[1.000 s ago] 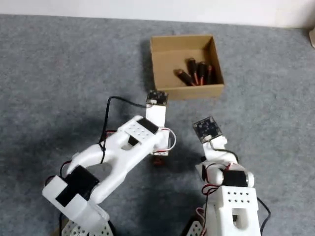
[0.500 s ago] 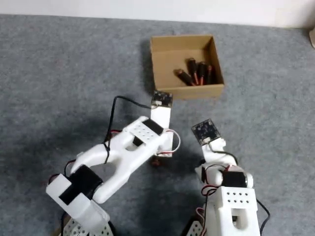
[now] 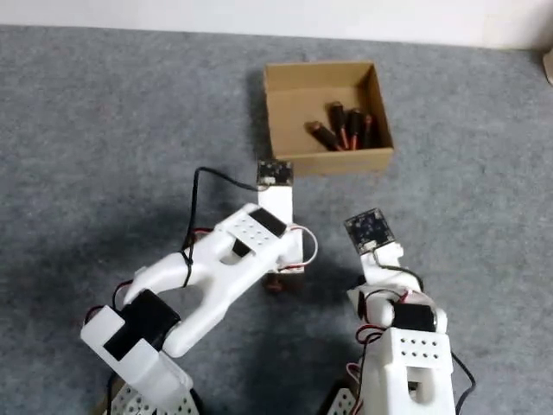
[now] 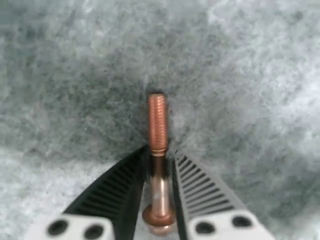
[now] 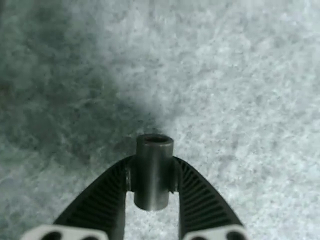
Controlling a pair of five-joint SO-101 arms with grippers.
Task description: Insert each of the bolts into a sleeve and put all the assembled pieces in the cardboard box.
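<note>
A grey carpet [image 3: 104, 130] carries 2 white arms at its near edge, the left arm [image 3: 216, 268] and the right arm [image 3: 406, 346]. The cardboard box [image 3: 289, 104] sits toward the far edge and holds dark assembled pieces [image 3: 346, 128]. Over the carpet's middle, the right gripper [image 5: 152, 165] pinches a dark sleeve [image 5: 153, 150], open end outward. The left gripper [image 4: 160, 152] clamps a copper bolt [image 4: 157, 120], threads outward.

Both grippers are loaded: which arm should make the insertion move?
Left, most likely. The left gripper holds the bolt near its head, with the threaded tip sticking out, free to lead. The right gripper clamps the sleeve with its open bore facing outward, so it can serve as the steady target.
</note>
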